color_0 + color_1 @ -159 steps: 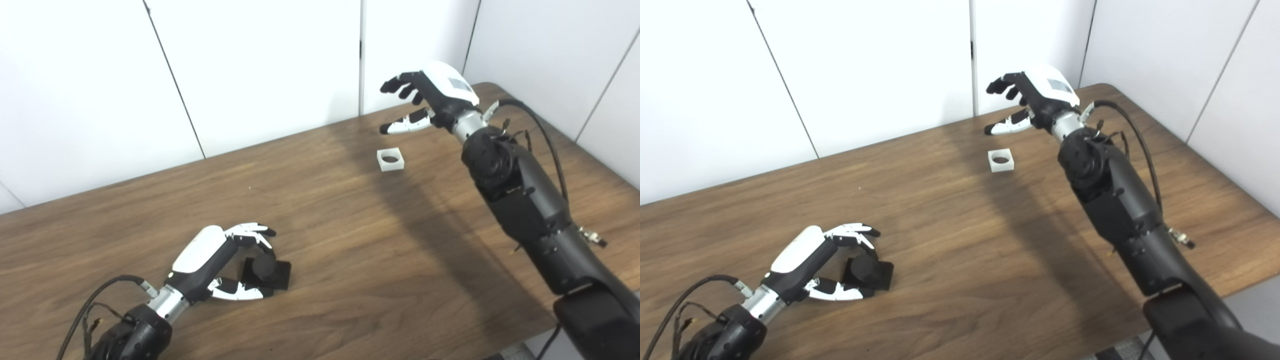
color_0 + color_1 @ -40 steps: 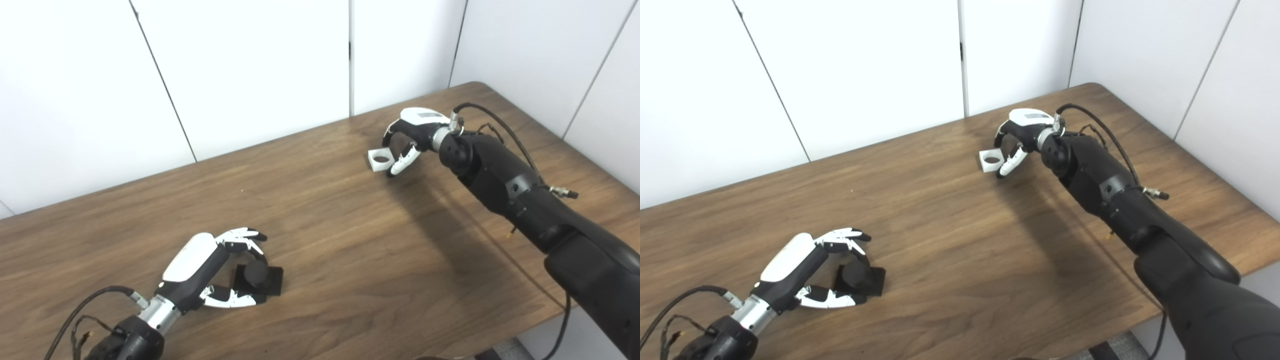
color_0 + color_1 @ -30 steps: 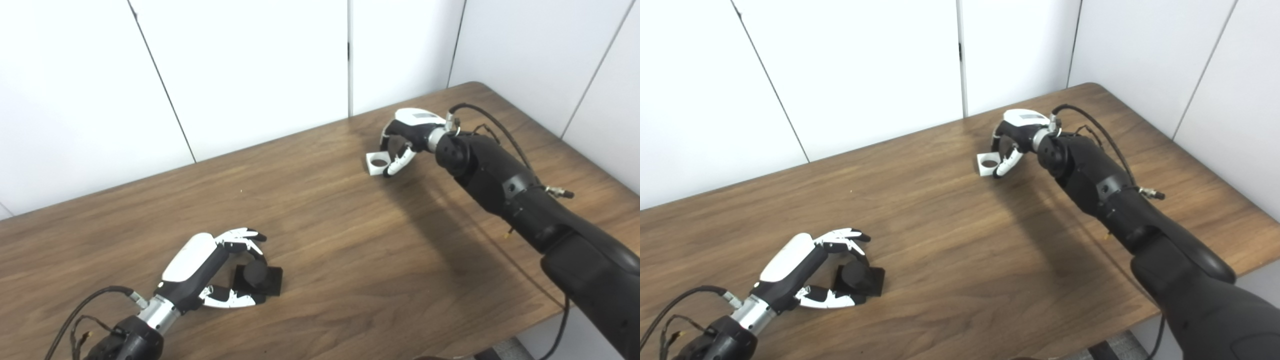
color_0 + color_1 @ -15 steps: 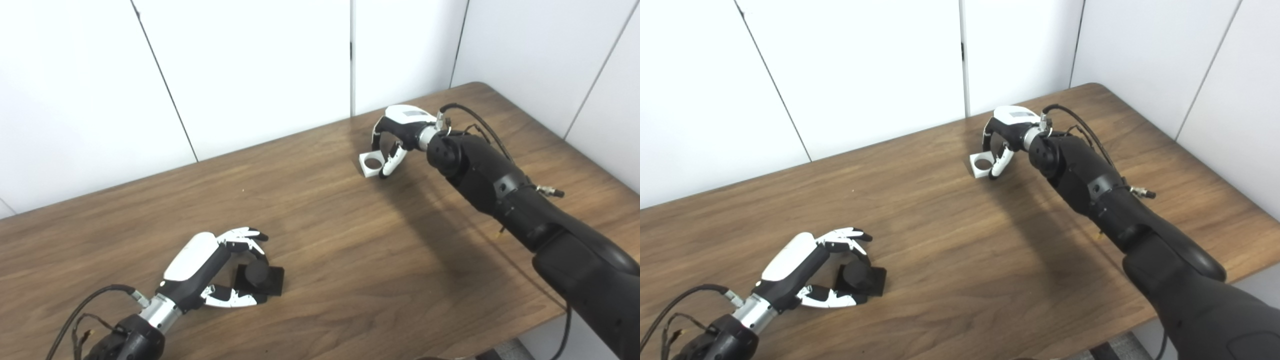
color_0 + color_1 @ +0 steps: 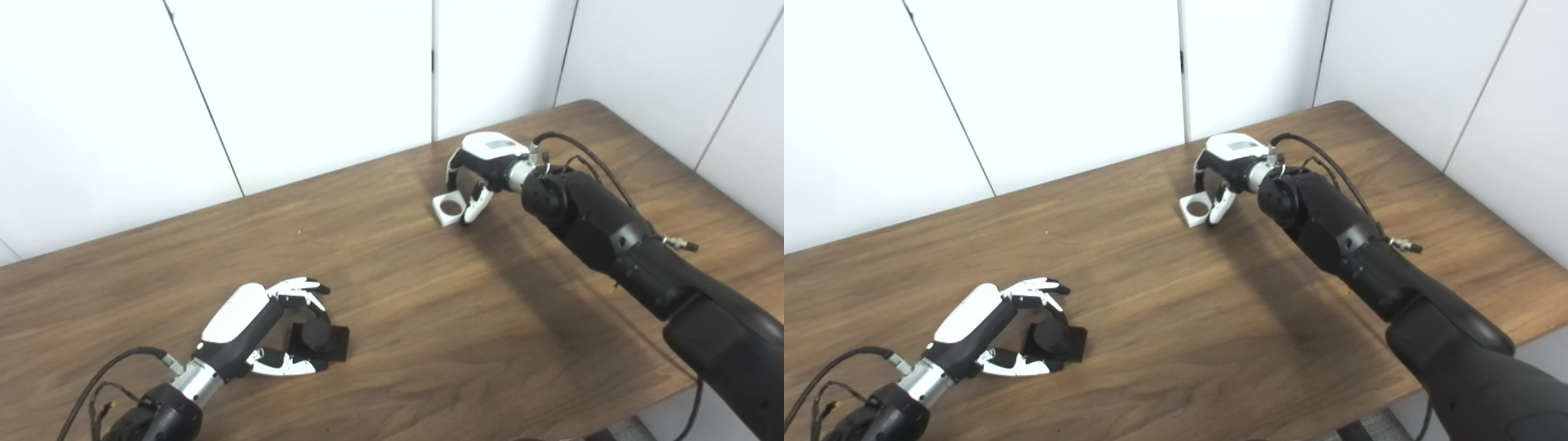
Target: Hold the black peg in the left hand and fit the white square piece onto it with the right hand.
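Toward the far right of the wooden surface (image 5: 429, 306), the right hand (image 5: 484, 162) has its fingers (image 5: 474, 205) curled on the white square piece (image 5: 448, 209), which sits tilted with its round hole facing up and leftward. Well apart, near the front left, the black peg (image 5: 318, 338) stands upright on its square base, its long axis vertical, cupped loosely between the spread fingers of the left hand (image 5: 248, 327), not clearly clamped. So the piece must travel leftward and nearer, hole lined up over the peg's top. One peg, one white piece, two hands.
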`<move>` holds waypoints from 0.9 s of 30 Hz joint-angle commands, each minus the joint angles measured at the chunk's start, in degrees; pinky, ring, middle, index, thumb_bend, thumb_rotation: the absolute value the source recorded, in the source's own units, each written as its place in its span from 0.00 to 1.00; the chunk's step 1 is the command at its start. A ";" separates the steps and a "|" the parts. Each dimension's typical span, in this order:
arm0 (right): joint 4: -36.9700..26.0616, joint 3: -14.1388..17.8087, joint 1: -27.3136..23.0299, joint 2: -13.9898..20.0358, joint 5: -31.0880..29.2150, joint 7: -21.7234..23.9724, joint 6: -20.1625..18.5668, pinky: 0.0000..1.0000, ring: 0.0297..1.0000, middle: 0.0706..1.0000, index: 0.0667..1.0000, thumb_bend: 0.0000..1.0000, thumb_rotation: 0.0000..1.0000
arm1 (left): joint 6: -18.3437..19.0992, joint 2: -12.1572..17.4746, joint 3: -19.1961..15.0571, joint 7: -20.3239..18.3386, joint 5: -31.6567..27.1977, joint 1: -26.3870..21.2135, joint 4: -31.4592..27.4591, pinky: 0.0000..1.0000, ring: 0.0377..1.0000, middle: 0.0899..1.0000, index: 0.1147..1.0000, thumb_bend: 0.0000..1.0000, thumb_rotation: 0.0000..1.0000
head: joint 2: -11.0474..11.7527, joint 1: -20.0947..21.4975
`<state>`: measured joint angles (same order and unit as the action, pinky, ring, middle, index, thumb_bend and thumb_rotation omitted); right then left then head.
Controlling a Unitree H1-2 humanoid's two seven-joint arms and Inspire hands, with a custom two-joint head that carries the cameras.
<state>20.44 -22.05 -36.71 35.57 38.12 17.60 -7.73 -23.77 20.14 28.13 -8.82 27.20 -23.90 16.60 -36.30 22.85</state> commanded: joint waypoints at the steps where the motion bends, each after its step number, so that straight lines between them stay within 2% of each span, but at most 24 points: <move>1: -3.47 1.03 -1.95 1.70 -0.80 1.51 2.02 0.82 0.86 0.80 0.45 0.52 0.13 | 1.06 1.88 1.47 -3.30 3.63 1.61 3.01 0.75 0.86 0.80 0.42 0.52 0.07 | -0.16 -0.30; 12: -13.51 5.28 -1.65 3.66 -1.04 6.39 -0.52 0.84 0.88 0.81 0.45 0.52 0.14 | 0.65 1.87 1.49 -3.05 3.78 1.17 4.03 0.76 0.87 0.80 0.43 0.52 0.07 | -0.65 -2.25; 21: -17.22 6.96 -0.18 4.05 -1.27 8.37 -0.34 0.82 0.89 0.80 0.45 0.52 0.14 | 1.30 1.45 1.52 -3.34 3.91 1.11 3.59 0.76 0.88 0.81 0.43 0.52 0.07 | -1.96 -9.48; 27: -18.51 8.07 1.29 3.83 -2.51 8.08 2.30 0.78 0.87 0.80 0.45 0.52 0.14 | 2.19 0.61 1.68 -3.34 4.25 0.93 3.75 0.76 0.88 0.81 0.43 0.52 0.08 | -2.69 -14.78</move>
<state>4.32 -15.39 -33.37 37.68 36.40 26.77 -7.67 -24.40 19.66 28.14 -8.79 27.16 -24.42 17.71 -38.93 8.00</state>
